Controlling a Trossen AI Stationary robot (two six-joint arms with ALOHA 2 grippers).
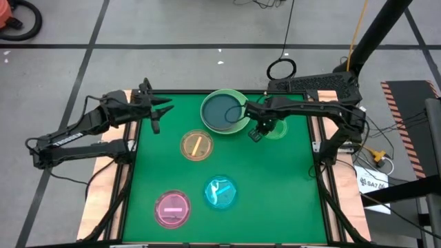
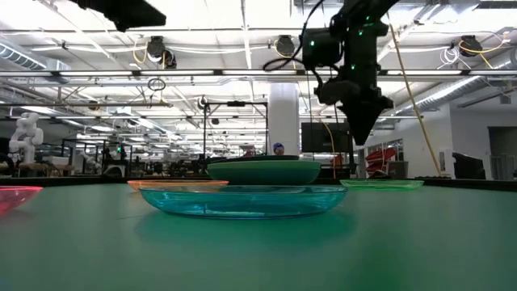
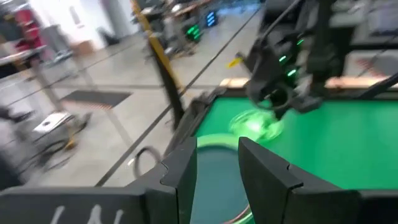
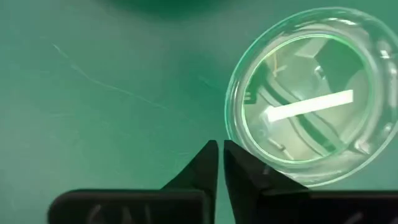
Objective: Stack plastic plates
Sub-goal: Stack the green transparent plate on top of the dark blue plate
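Note:
A dark teal plate sits inside a large light-green plate at the table's far middle. A small translucent green plate lies flat to its right. Amber, cyan and magenta small plates lie apart nearer the front. My right gripper is shut, points down and hangs above the table beside the green plate's rim, touching nothing. My left gripper is open and raised over the table's far left, facing the light-green plate.
The green table has a raised black border. Bare mat lies right of the cyan plate and along the left side. In the low view the cyan plate stands nearest, with the teal stack behind it.

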